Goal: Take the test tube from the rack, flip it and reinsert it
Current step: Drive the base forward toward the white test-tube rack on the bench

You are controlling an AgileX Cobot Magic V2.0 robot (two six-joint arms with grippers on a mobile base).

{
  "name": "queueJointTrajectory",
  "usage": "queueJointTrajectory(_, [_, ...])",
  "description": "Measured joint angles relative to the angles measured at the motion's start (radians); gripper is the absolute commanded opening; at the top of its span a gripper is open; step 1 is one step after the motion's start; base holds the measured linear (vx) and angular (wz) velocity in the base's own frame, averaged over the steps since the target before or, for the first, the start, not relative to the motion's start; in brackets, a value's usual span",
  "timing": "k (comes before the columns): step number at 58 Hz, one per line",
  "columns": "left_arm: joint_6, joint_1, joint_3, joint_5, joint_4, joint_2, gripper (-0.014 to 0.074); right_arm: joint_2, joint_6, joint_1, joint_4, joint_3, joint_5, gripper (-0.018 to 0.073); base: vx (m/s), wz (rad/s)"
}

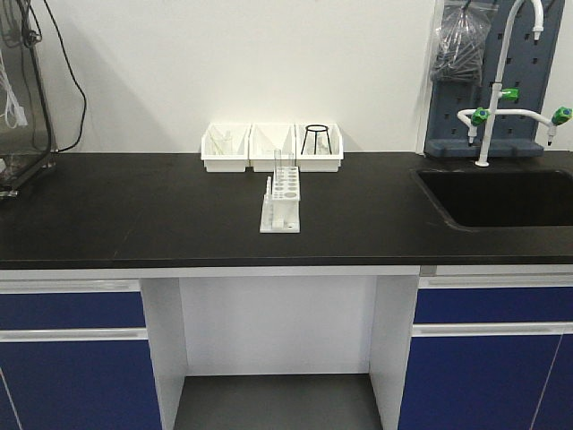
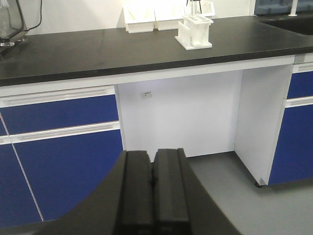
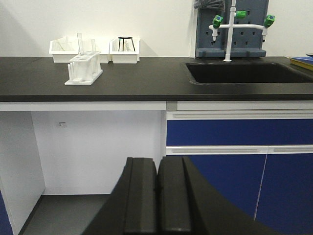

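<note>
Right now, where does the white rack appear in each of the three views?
Exterior front: the rack is at picture centre.
Left wrist: the rack is at top, right of centre.
Right wrist: the rack is at upper left.
Shared landmark: the white bins just behind it.

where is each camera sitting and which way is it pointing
Front view: slightly above the counter, facing it head-on, rack centred; no robot parts.
Left wrist: back from the counter, rack upper right; shut left gripper at bottom.
Right wrist: likewise, rack upper left, sink right; shut right gripper at bottom.
All three share the rack.
</note>
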Motion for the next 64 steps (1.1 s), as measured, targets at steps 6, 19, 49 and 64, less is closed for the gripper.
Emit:
queueJointTrajectory(6, [0.0, 0.0, 0.0, 0.0, 0.0, 0.0, -0.0006, 0.0, 0.0, 0.0, 0.0, 0.0, 0.0, -0.001, 0.0, 0.0])
queueJointTrajectory(19, [0.0, 0.0, 0.0, 0.0, 0.0, 0.0, -0.0006, 0.0, 0.0, 0.0, 0.0, 0.0, 0.0, -0.001, 0.01, -0.01])
queueJointTrajectory(49, [0.0, 0.0, 0.0, 0.0, 0.0, 0.0, -0.0006, 0.0, 0.0, 0.0, 0.0, 0.0, 0.0, -0.001, 0.15, 0.01])
queueJointTrajectory(64, [0.0, 0.0, 0.0, 0.0, 0.0, 0.0, -0.0006, 0.0, 0.0, 0.0, 0.0, 0.0, 0.0, -0.001, 0.33, -0.05])
